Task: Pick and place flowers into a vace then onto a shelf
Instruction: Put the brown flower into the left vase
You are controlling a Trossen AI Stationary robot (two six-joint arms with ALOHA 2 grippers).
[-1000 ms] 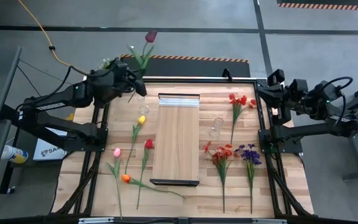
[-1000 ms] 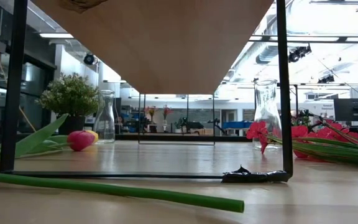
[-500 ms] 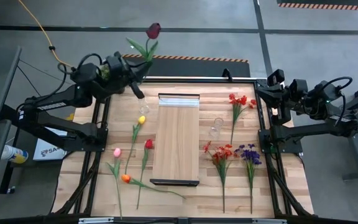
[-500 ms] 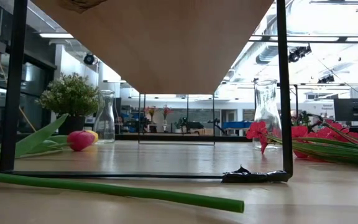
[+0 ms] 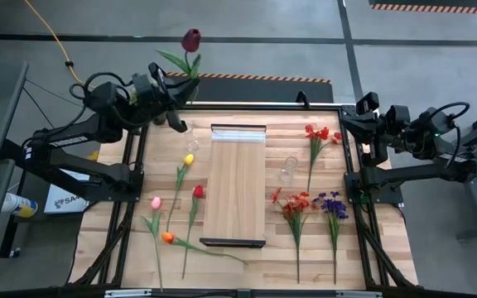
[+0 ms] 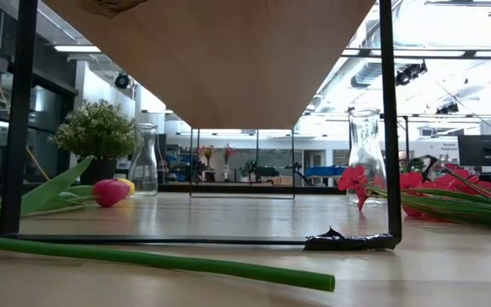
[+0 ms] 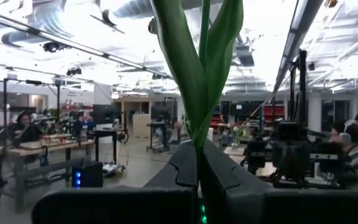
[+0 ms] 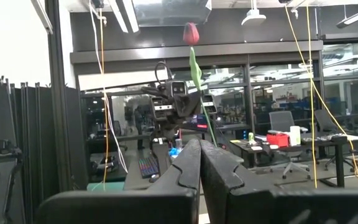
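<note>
While the right arm waits: left arm does all the work at the far left corner of the planked wooden bench [image 5: 371, 248].
Left end effector [image 5: 175, 122]: fingers clamped tight on the green stem of a maroon-headed artificial tulip [image 5: 190, 39], gripped low so leaves and bloom stand clear above the fingers; the left wrist view shows the stem and leaves rising straight from between the closed fingers [image 7: 219, 177].
Why held so: my read is that an upright carry with the stem end pointing down suits dropping it into a narrow neck.
Right end effector [image 5: 364, 135]: parked at the right edge of the bench, fingers pressed together, nothing in them.
Left clear glass vase [image 5: 191, 146]: standing just beside the held stem's lower end, empty as far as I can tell.
Right clear glass vase [image 5: 288, 168]: right of the shelf, nothing in it.
Long light-wood shelf with a pale strip at its far end [image 5: 236, 184]: mid-bench, bare.
Flowers still lying flat: yellow tulip [image 5: 189, 159], pink tulip [image 5: 156, 203], red tulip [image 5: 197, 192] and orange tulip [image 5: 166, 237] on the left; red sprays [image 5: 317, 133] and purple cluster [image 5: 332, 204] on the right.
Bushy green potted plant [image 6: 97, 132]: low view only, beyond the left vase.
</note>
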